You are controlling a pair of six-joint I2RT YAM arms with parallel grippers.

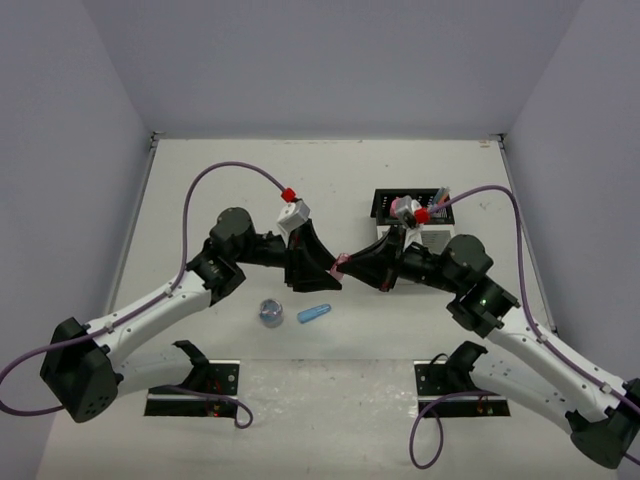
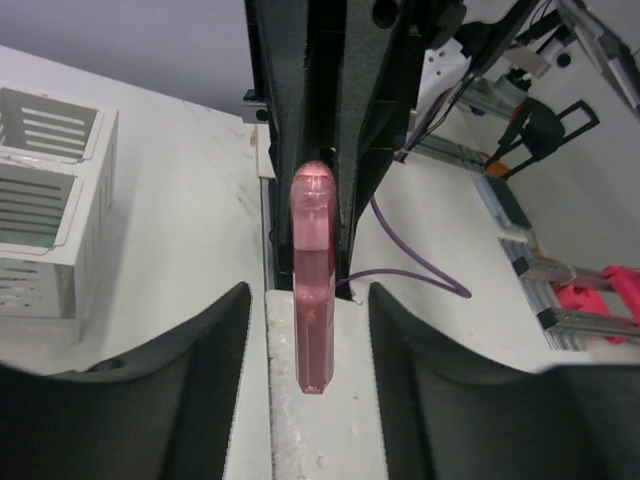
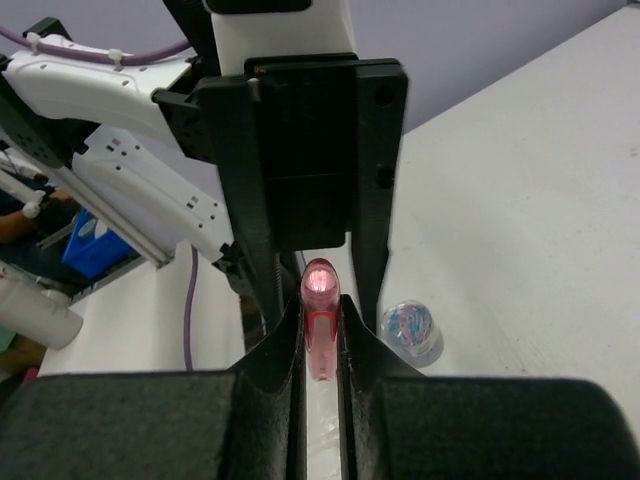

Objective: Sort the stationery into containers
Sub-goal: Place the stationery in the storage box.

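This looks to me like the hand-over step of the sort. The pink capsule-shaped piece point(image 2: 312, 300) hangs in the air over the middle of the tabletop point(image 1: 200, 180), between my two claws, which meet nose to nose. My right claw point(image 3: 320, 312) is clenched on one end of it, both fingers pressed flat against its sides. My left claw point(image 2: 308, 292) is released: its fingers stand wide on either side of the piece and touch nothing.

On the tabletop just below lie a blue capsule point(image 1: 314, 313) and a round blue-grey piece point(image 1: 270, 312), neither yet sorted. The black organiser point(image 1: 385, 205) and the white slotted organiser point(image 2: 50, 200) sit behind my right arm.

Next, I judge, my left arm must draw straight back along the piece so as not to knock it askew. Then my right arm turns toward the organisers and lowers the piece into a compartment. Which compartment I cannot tell from here.
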